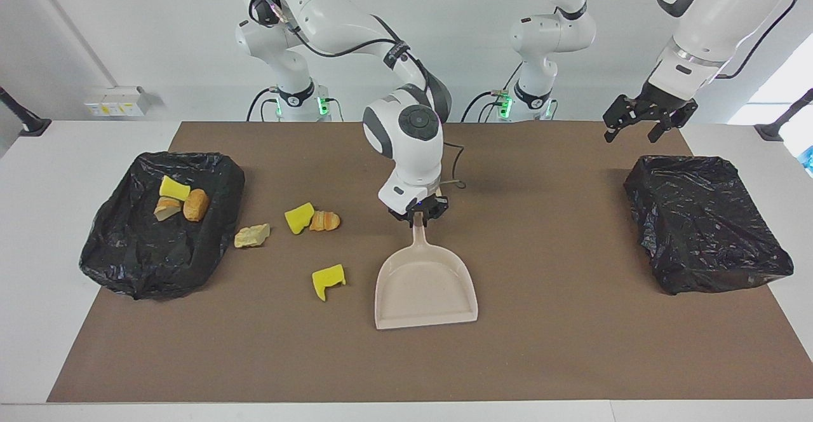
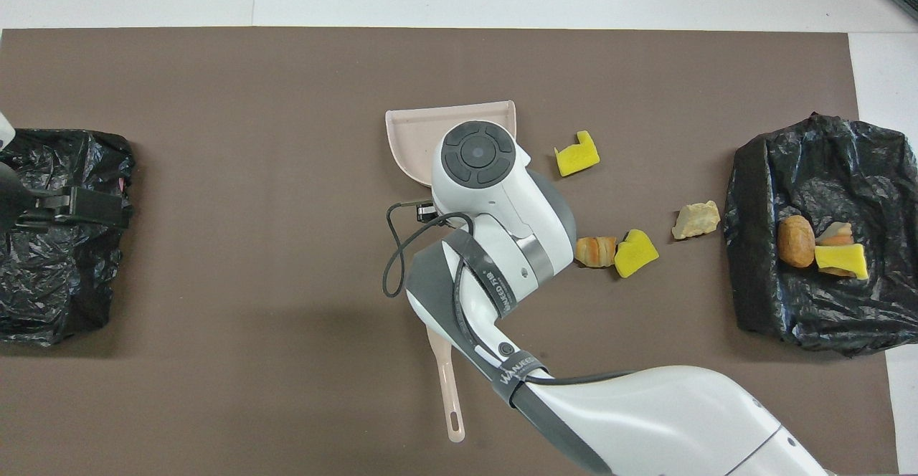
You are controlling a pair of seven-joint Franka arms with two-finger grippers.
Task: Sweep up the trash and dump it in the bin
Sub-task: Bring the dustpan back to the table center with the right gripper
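The beige dustpan lies flat at the middle of the brown mat, its mouth pointing away from the robots. My right gripper is shut on its handle. Loose trash lies between the dustpan and the black-lined bin at the right arm's end: a yellow sponge bit, another yellow bit touching a bread lump, and a pale chunk. Three scraps sit in that bin. My left gripper hangs open in the air.
A second black-lined bin stands at the left arm's end, under the waiting left gripper. A beige brush lies nearer to the robots than the dustpan, mostly covered by my right arm.
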